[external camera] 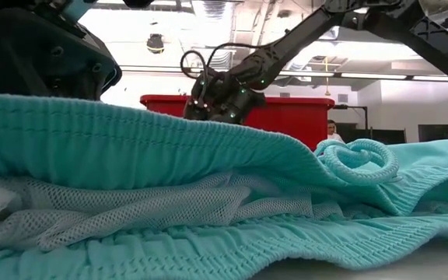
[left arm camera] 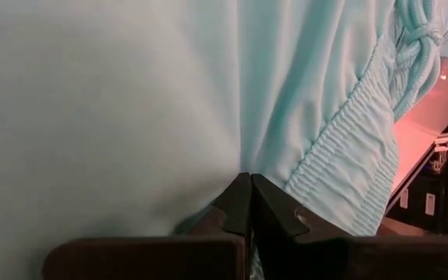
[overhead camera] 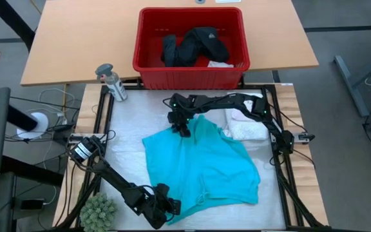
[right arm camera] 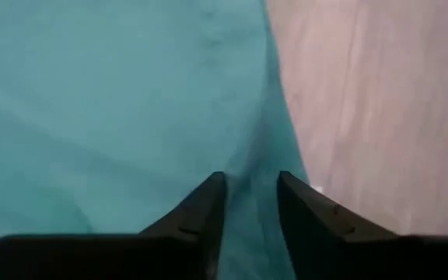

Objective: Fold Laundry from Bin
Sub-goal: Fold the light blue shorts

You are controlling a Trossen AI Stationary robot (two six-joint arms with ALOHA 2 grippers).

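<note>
A soft, light turquoise elastic-waisted garment [overhead camera: 201, 164] lies spread on the worktop before the red slotted plastic bin [overhead camera: 189, 48], the left end effector [overhead camera: 166, 207] clenched on its near hem, the right end effector [overhead camera: 183, 129] parted over its far edge, best gripped at corners.

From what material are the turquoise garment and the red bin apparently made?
Turquoise garment: soft knit fabric, matte; it shows a gathered elastic waistband, a drawcord and a mesh lining, so probably synthetic sportswear. Red bin: rigid moulded plastic, slightly glossy, with a thick rim.
</note>
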